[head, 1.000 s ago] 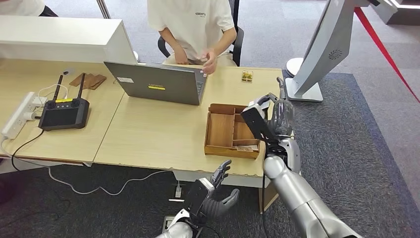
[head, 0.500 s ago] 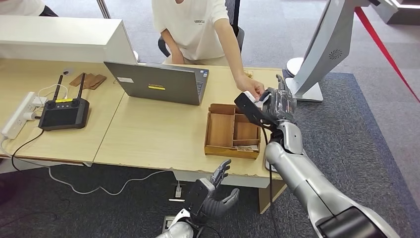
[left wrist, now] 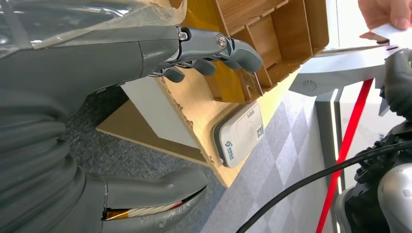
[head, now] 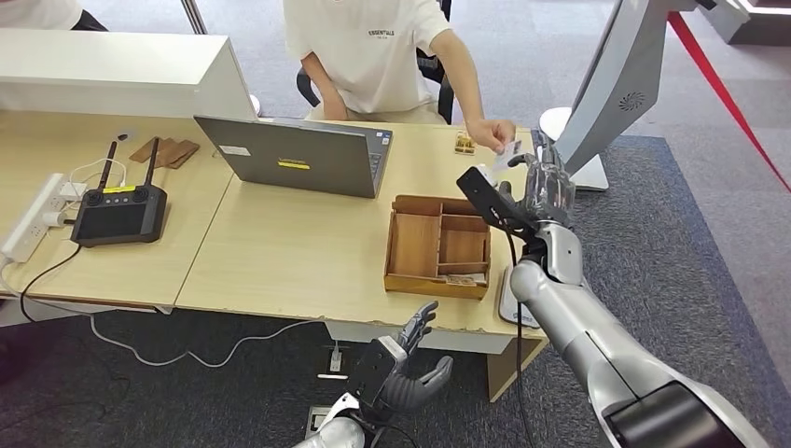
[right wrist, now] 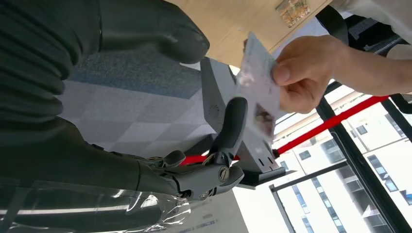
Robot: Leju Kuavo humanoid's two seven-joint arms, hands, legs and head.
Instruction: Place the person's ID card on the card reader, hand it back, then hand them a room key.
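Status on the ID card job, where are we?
Done: ID card placed on the card reader. In hand: the person's hand is taking the ID card back from the raised right hand, whose fingers are spread, no longer gripping. Left: hand over a room key.

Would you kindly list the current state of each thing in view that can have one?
Laptop: lid open.
ID card: pinched in the person's hand, beside the right hand; whether they touch cannot be told.
Right hand: raised, fingers apart.
Left hand: low below the table edge, holding nothing.
Wooden tray: flat on the table.
Card reader: lying at the table edge, nothing on it.
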